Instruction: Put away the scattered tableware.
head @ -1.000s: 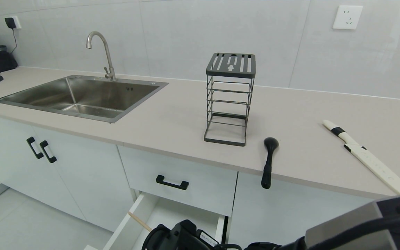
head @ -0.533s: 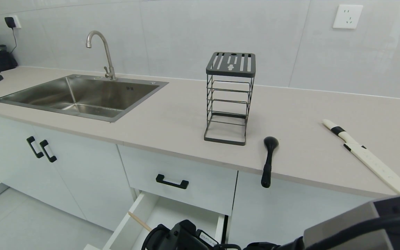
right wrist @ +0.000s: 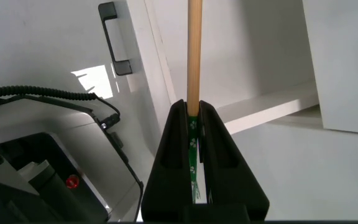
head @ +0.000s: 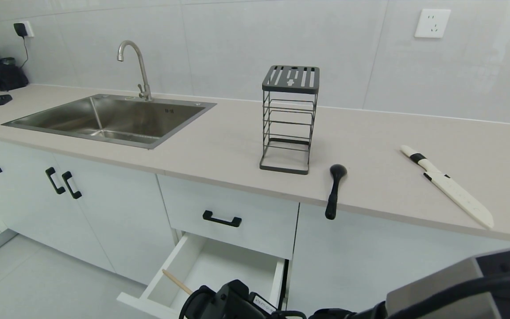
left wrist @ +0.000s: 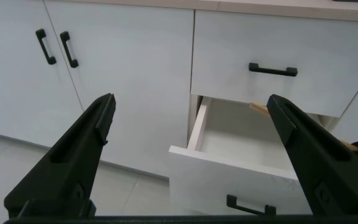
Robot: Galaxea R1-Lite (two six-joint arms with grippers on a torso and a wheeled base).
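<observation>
- Jaws of our right arm are clamped on a slim wooden chopstick (right wrist: 194, 50) (green print at the held end), its tip at the open white drawer (head: 166, 274).
- Our left jaws stand apart before that drawer.
- On the beige tabletop (head: 219, 146) lie a black plastic spoon (head: 334, 191), just beside a dark wire rack (head: 289, 119), and a white knife (head: 447, 186).

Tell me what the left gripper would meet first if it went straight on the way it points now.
Most likely the open drawer, straight ahead between the open fingers of the left gripper; depth is unclear.
</observation>
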